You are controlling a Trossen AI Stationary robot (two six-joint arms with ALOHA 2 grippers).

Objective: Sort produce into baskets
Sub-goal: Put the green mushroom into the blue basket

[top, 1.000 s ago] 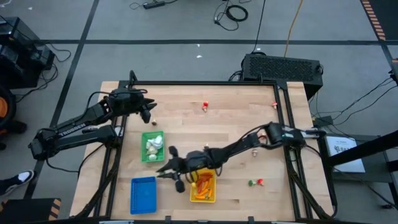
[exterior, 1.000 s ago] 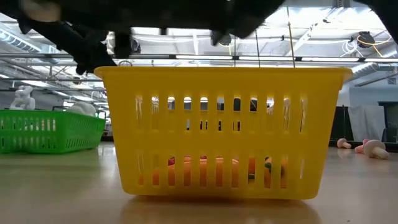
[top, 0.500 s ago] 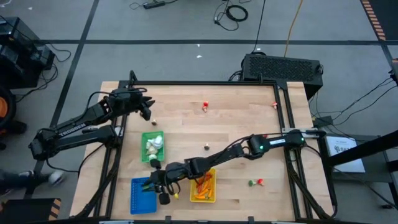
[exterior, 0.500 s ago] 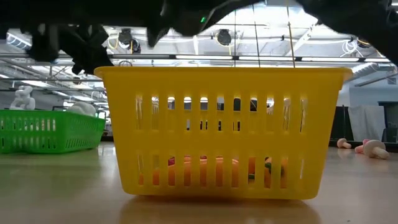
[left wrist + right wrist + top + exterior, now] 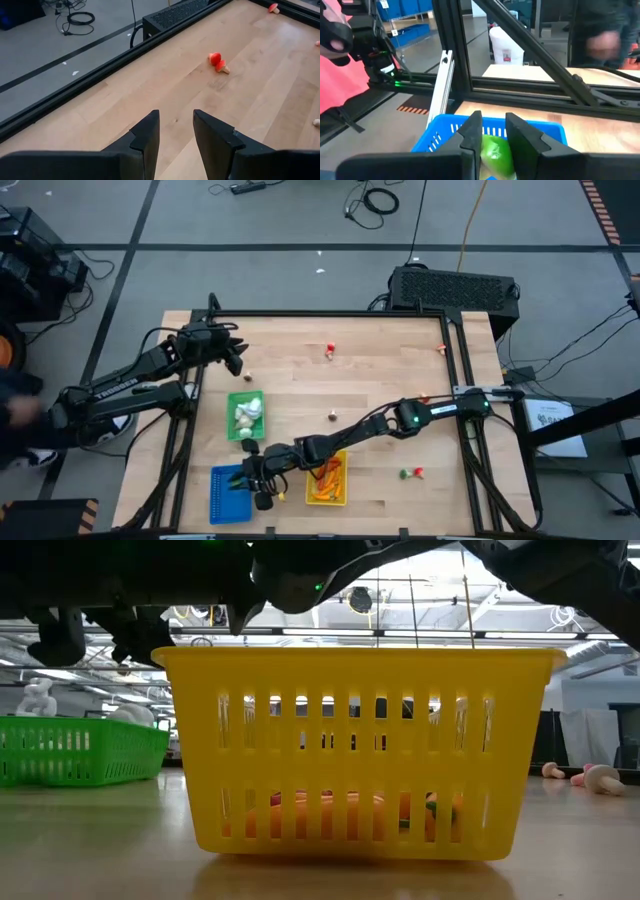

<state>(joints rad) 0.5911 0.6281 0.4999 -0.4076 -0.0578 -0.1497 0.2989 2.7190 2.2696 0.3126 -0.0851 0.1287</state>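
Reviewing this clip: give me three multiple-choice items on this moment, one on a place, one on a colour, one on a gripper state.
1. Where is the right gripper?
A. over the blue basket
B. over the green basket
C. at the table's far edge

2. What colour is the piece between its fingers?
A. red
B. green
C. orange

3. How is the left gripper?
A. shut on a carrot
B. open and empty
C. out of sight

Answers: 1 A, the high view shows it above the blue basket. 2 B, the right wrist view shows a green piece clamped. 3 B, the left wrist view shows a bare gap.
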